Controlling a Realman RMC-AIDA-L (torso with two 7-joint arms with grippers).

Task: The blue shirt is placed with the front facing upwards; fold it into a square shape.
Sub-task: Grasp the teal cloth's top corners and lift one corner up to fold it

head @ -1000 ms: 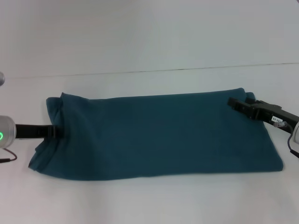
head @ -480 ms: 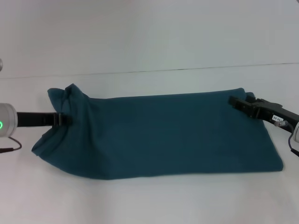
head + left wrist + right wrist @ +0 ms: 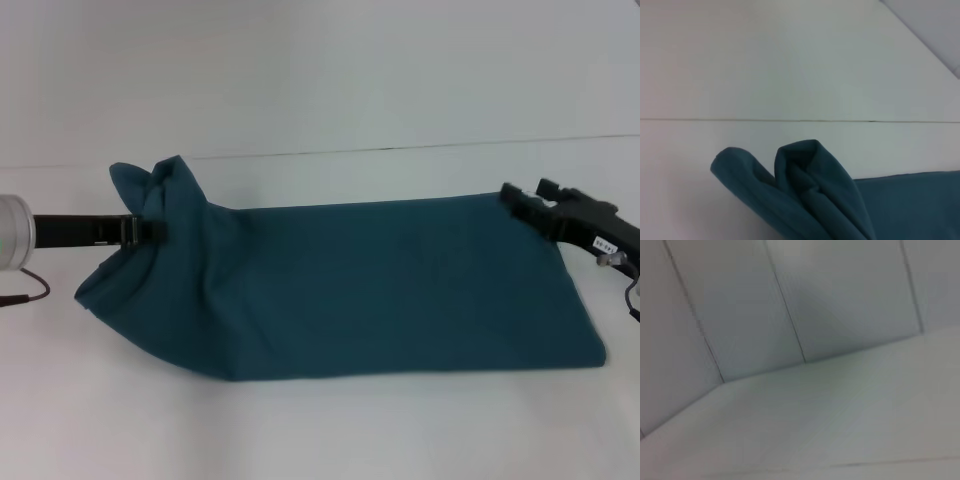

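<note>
The blue shirt (image 3: 380, 290) lies on the white table (image 3: 320, 430) as a long plain teal band, with no lettering showing. My left gripper (image 3: 152, 229) is shut on the shirt's left end and holds it bunched and raised off the table. In the left wrist view that lifted cloth shows as rolled folds of the shirt (image 3: 810, 200). My right gripper (image 3: 525, 200) hovers at the shirt's far right corner, tilted upward, open, with no cloth pulled up by it. The right wrist view shows only table and wall.
A seam runs across the white table just behind the shirt, and the table goes on beyond it. Bare table surface runs along the near side and to the left of the shirt. A thin dark cable (image 3: 25, 295) hangs by my left arm.
My left gripper has lifted the shirt's left end and carried it slightly to the right, peaking the cloth. My right gripper has risen.
</note>
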